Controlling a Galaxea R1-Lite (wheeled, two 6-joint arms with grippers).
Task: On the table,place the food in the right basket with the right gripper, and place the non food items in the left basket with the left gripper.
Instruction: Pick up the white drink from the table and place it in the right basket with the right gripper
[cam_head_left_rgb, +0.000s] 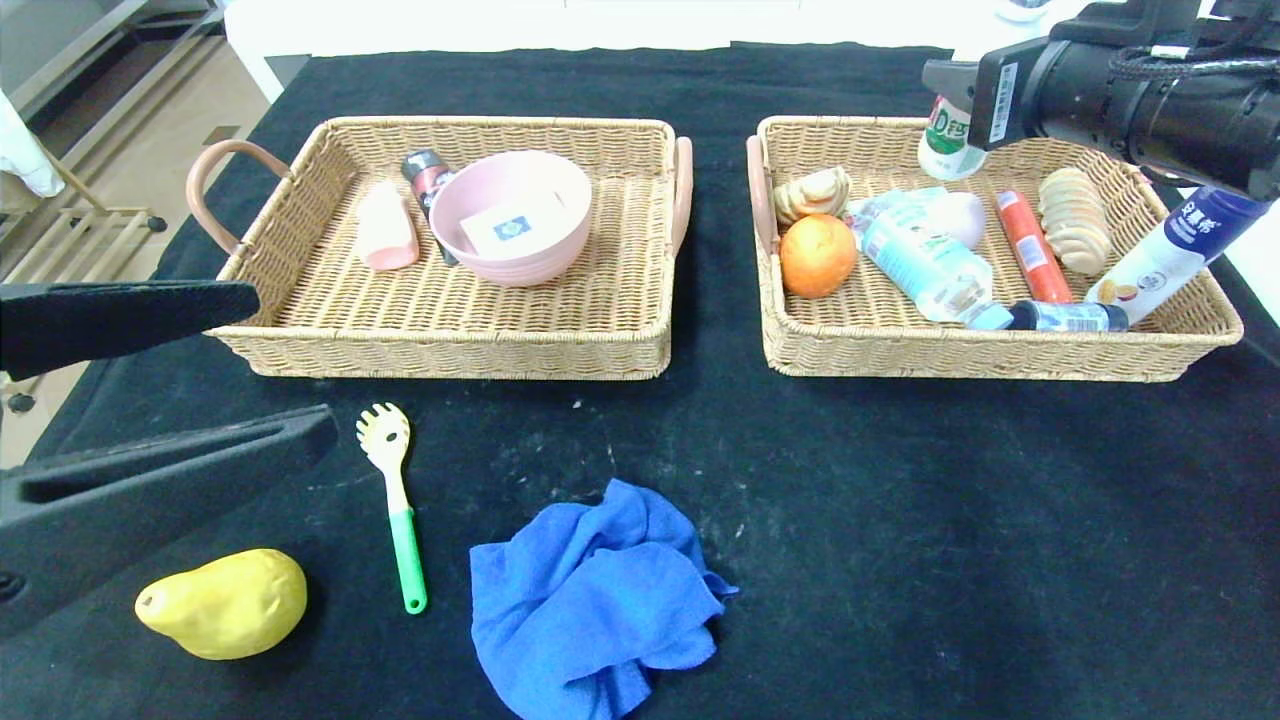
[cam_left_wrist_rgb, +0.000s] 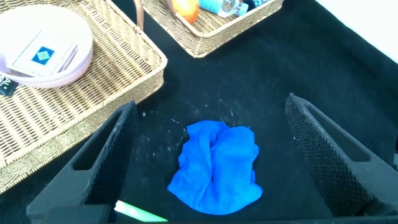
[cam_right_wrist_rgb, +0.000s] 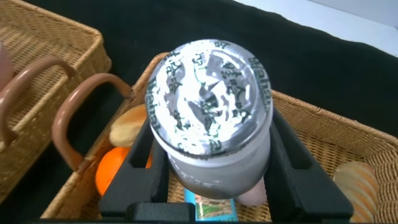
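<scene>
My right gripper (cam_head_left_rgb: 948, 112) is shut on the small white green-labelled foil-capped bottle (cam_head_left_rgb: 945, 140) and holds it above the back of the right basket (cam_head_left_rgb: 980, 355). In the right wrist view the bottle's foil cap (cam_right_wrist_rgb: 210, 93) sits between the fingers (cam_right_wrist_rgb: 134, 174). The clear water bottle (cam_head_left_rgb: 925, 260) and the white bottle with a dark-blue cap (cam_head_left_rgb: 1170, 250) lie in that basket. The yellow pear (cam_head_left_rgb: 225, 603) lies on the table (cam_head_left_rgb: 900, 520) at the front left. My left gripper (cam_head_left_rgb: 270, 370) is open and empty; in its wrist view it (cam_left_wrist_rgb: 211, 106) hangs over a blue cloth (cam_left_wrist_rgb: 217, 165).
The left basket (cam_head_left_rgb: 450, 340) holds a pink bowl (cam_head_left_rgb: 512, 215), a pink item (cam_head_left_rgb: 386, 228) and a dark can (cam_head_left_rgb: 428, 180). A yellow-green pasta fork (cam_head_left_rgb: 395, 500) and the blue cloth (cam_head_left_rgb: 590, 600) lie on the table in front. An orange (cam_head_left_rgb: 817, 255), a red sausage (cam_head_left_rgb: 1030, 245) and breads are in the right basket.
</scene>
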